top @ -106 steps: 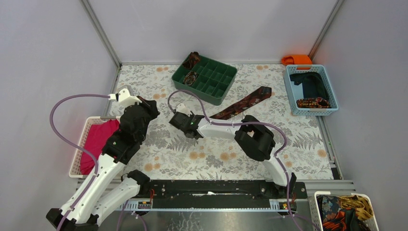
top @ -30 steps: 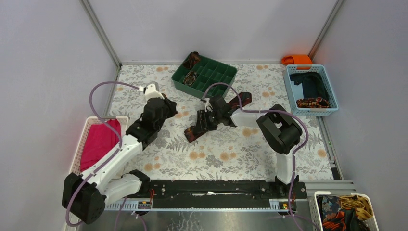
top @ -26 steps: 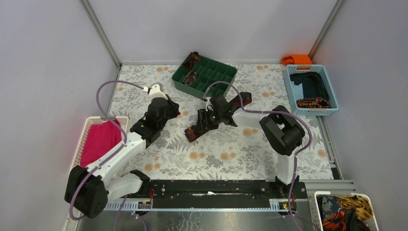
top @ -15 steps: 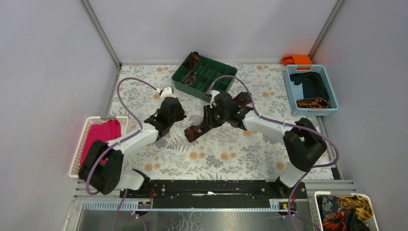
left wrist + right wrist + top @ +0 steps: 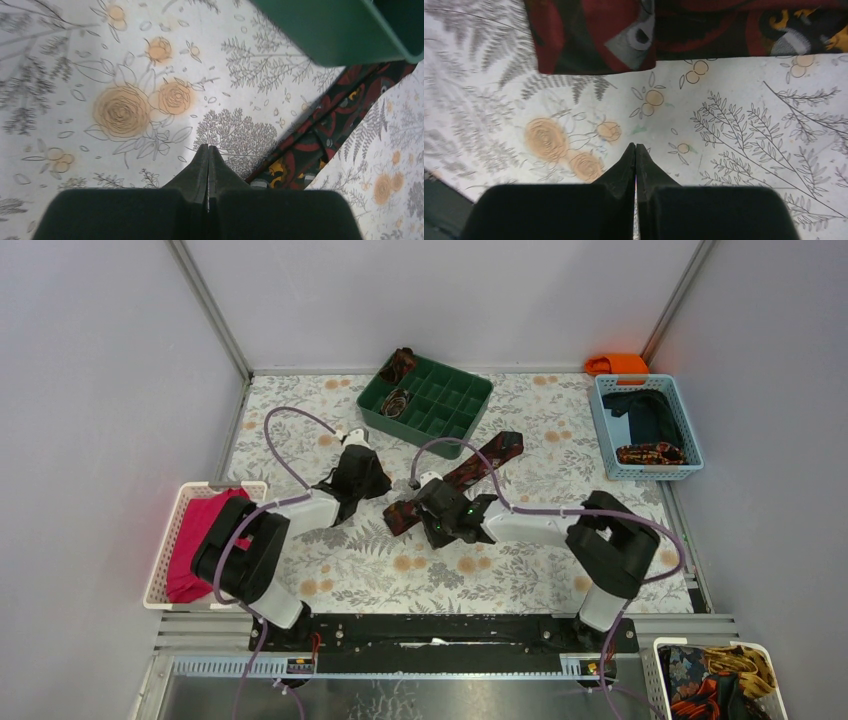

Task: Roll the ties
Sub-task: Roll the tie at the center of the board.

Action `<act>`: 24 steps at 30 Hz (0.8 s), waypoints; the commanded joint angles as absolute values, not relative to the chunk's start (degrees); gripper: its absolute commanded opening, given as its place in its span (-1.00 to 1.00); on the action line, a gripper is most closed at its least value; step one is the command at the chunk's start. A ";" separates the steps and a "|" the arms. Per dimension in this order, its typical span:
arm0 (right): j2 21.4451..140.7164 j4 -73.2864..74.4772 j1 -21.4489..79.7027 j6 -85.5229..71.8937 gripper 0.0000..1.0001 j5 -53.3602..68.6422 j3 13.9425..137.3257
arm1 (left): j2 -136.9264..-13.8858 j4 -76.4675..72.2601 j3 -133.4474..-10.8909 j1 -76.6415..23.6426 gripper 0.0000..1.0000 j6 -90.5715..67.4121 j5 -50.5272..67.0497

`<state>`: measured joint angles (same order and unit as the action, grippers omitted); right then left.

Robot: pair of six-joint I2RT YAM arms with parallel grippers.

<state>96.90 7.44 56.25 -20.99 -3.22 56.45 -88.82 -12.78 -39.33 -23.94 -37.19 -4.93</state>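
A long maroon-brown patterned tie (image 5: 470,468) lies flat and diagonal on the floral table. It runs from its near end (image 5: 400,518) up toward the green tray (image 5: 455,418). My left gripper (image 5: 372,481) is shut and empty, just left of the tie's near end. In the left wrist view it (image 5: 208,148) is over bare mat with the tie (image 5: 325,132) to its right. My right gripper (image 5: 425,514) is shut and empty beside the near end. In the right wrist view it (image 5: 635,146) is just short of the tie's squared end (image 5: 594,40). Two rolled ties (image 5: 397,400) (image 5: 400,362) sit in the tray.
A blue basket (image 5: 678,415) at the right holds navy cloth and a coiled patterned tie (image 5: 650,453). A white basket (image 5: 165,555) at the left holds pink cloth (image 5: 205,530). An orange object (image 5: 617,363) lies at the back right. A basket of fabrics (image 5: 715,680) stands at the near right.
The tie was dragged down-left earlier, and now lies still. My right gripper has drawn back from the tie's middle to its near end. My left gripper has moved right toward that end.
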 commanded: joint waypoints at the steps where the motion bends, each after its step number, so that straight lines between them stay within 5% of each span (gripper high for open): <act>1: 101.41 4.75 56.50 -22.57 -1.00 -6.20 56.40 | -92.34 -19.86 -37.91 -23.82 -1.00 -37.05 -0.28; 24: 114.15 7.25 56.51 -20.36 -1.00 -7.95 71.14 | -94.17 -21.79 -31.10 -24.09 -1.00 -39.48 5.33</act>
<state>112.44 4.10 56.25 -22.02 -5.45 69.69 -93.23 -24.01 -31.99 -23.94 -40.40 3.36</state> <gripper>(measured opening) 0.009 0.007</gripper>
